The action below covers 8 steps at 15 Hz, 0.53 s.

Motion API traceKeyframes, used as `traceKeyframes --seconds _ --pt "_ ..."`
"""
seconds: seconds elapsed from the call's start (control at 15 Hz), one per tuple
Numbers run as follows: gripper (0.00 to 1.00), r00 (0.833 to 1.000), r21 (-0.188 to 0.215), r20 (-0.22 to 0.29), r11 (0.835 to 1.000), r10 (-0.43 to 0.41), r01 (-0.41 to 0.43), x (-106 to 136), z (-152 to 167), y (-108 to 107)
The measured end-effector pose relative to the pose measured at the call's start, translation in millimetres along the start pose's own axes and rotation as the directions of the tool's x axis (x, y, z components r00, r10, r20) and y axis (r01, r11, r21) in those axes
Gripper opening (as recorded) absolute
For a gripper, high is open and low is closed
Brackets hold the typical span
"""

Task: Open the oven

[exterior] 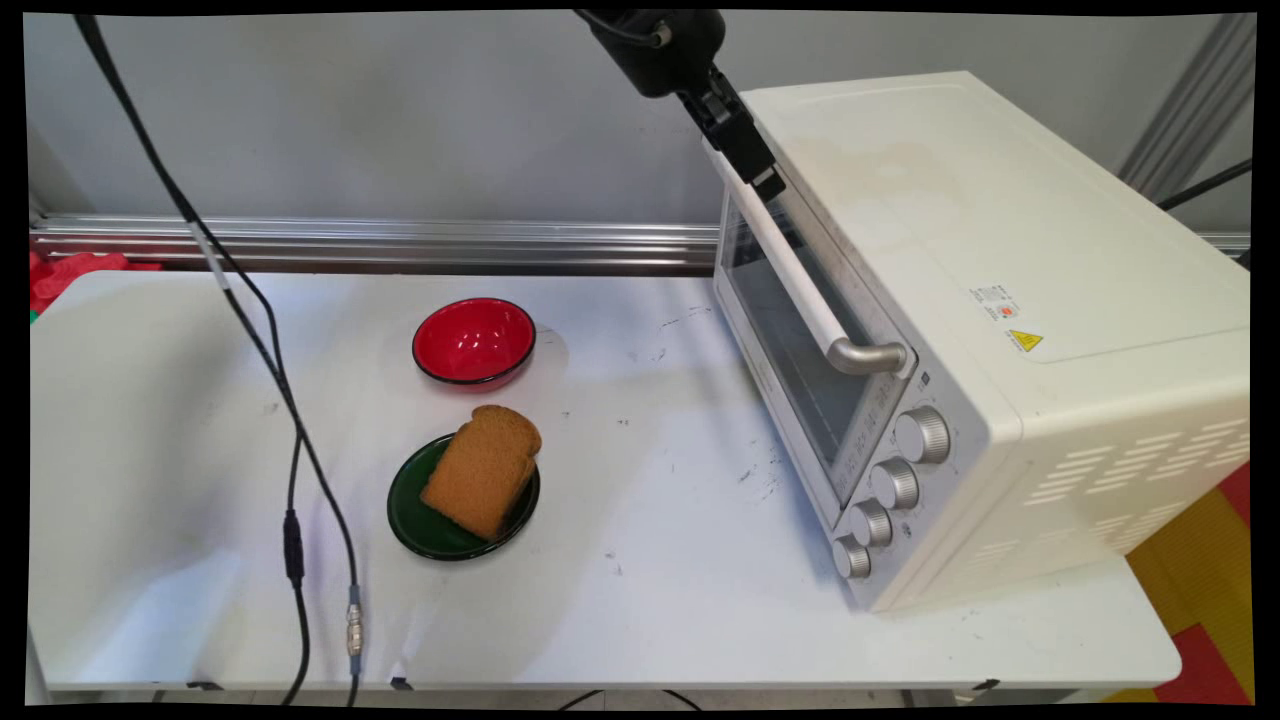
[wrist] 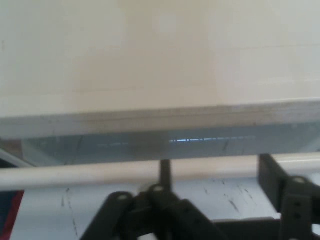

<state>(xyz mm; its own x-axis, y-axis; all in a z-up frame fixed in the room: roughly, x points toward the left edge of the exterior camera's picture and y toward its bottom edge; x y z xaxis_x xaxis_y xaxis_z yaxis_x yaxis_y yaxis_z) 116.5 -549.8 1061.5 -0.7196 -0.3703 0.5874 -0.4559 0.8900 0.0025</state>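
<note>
Now at oven (exterior: pixel 960 330), far right of desk (exterior: pixel 650 560), w/ door shut and its handle (exterior: pixel 790 265) running across door top. Gripper (exterior: pixel 755 165) up at handle's far end, coming in from above, tips right at bar. Hand view: handle bar (wrist: pixel 100 174) crosses frame just beyond linkage, one finger (wrist: pixel 165 170) in front of it near centre, other finger (wrist: pixel 270 172) well off to right, so jaws look wide open, straddling nothing yet; prob. touching or just short of bar, can't tell which. No hold on anything.

Toast slice (exterior: pixel 482 470) lying tilted on green plate (exterior: pixel 460 500), overhanging plate rim, near-left of oven, well apart from gripper. Red bowl (exterior: pixel 474 342) just beyond plate, empty. Black cables (exterior: pixel 290 470) hanging over desk's left side. Oven angled toward desk centre, so door faces plate & bowl, knobs (exterior: pixel 895 485) at near end.
</note>
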Motion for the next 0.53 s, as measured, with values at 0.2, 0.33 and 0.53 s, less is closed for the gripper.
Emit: traceKeyframes --seconds 0.2,0.33,0.53 --pt "0.00 1.000 -0.003 -0.006 1.000 0.022 -0.022 2 7 -5" --pt "0.00 1.000 -0.004 -0.007 1.000 0.024 -0.024 3 10 -7" --pt "0.00 1.000 -0.010 -0.005 1.000 0.013 -0.013 3 16 -9"
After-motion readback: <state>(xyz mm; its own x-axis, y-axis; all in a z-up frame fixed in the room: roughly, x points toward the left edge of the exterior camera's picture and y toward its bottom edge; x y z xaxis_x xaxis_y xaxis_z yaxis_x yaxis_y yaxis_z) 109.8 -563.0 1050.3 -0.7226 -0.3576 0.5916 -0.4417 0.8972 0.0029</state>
